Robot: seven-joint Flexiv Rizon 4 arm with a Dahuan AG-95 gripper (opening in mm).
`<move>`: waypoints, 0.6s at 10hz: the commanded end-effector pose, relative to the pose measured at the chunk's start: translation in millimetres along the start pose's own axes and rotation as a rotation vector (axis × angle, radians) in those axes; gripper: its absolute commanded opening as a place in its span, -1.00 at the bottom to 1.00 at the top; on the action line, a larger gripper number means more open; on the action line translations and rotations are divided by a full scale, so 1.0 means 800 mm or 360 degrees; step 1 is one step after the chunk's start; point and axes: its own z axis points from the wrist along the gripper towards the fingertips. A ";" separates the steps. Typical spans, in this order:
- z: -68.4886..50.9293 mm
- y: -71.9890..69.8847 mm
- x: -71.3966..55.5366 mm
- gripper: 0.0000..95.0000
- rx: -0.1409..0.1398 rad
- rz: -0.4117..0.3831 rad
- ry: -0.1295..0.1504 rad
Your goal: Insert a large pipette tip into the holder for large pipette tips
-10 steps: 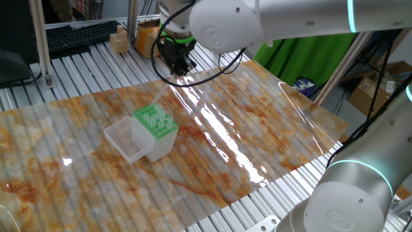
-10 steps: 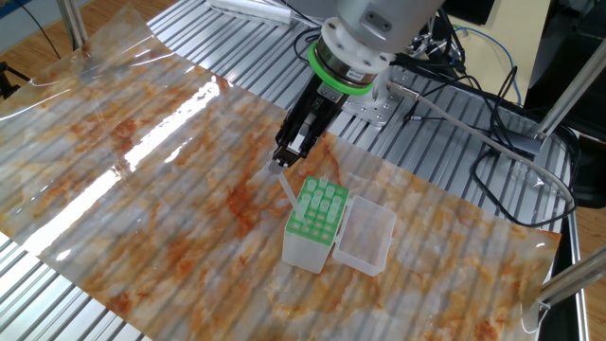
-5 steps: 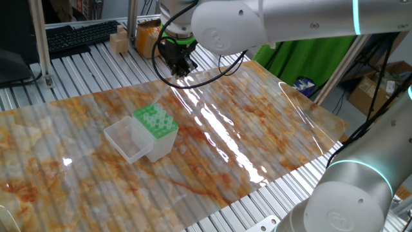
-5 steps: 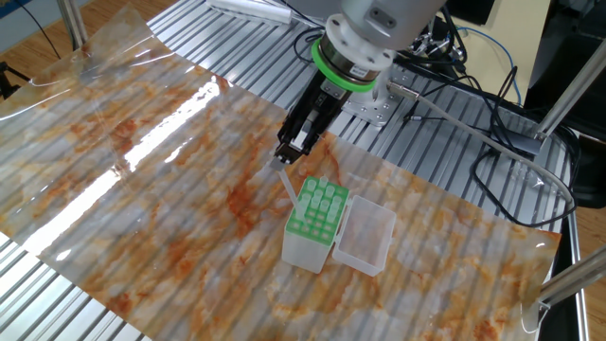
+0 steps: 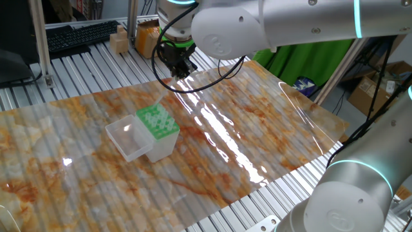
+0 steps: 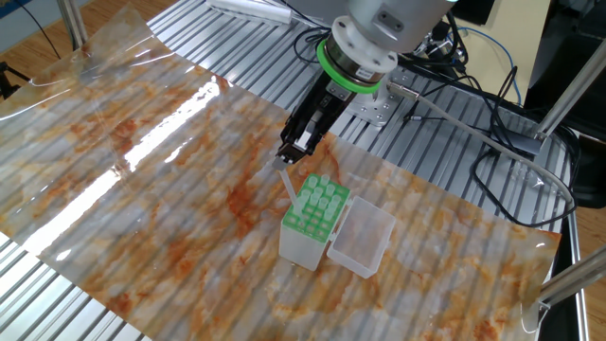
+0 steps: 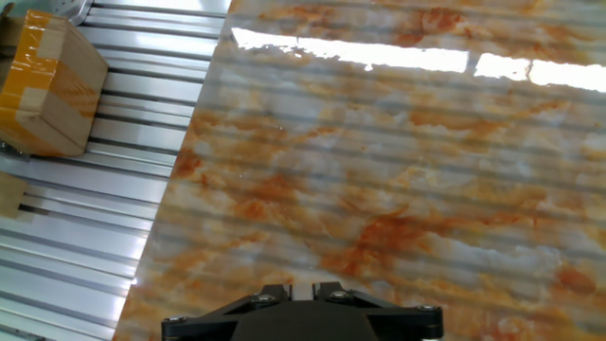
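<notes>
The holder for large pipette tips (image 6: 305,237) is a clear box with a green rack plate (image 6: 318,206) and its clear lid (image 6: 361,239) lying open beside it. It also shows in the one fixed view (image 5: 158,122). My gripper (image 6: 290,157) hangs just above and left of the rack, shut on the large pipette tip (image 6: 289,186). The tip slants down to the rack's left edge; I cannot tell whether its point is in a hole. In the hand view my gripper (image 7: 303,288) sits at the bottom edge with its jaws nearly closed; the holder is out of view there.
The marbled orange sheet (image 6: 170,161) covers the slatted metal table. A taped cardboard box (image 7: 43,85) and a wooden block (image 5: 119,40) stand off the sheet's edge. Cables (image 6: 473,133) and a keyboard (image 5: 77,35) lie at the table's sides.
My gripper has hardly moved with the tip. The holder and its open lid have shifted and turned a little on the sheet.
</notes>
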 end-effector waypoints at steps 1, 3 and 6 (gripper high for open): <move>0.000 0.000 0.000 -1.00 0.0006 0.0003 0.0019; 0.000 0.000 0.000 -1.00 0.0004 0.0025 0.0076; 0.000 -0.001 0.001 -1.00 0.0007 0.0042 0.0124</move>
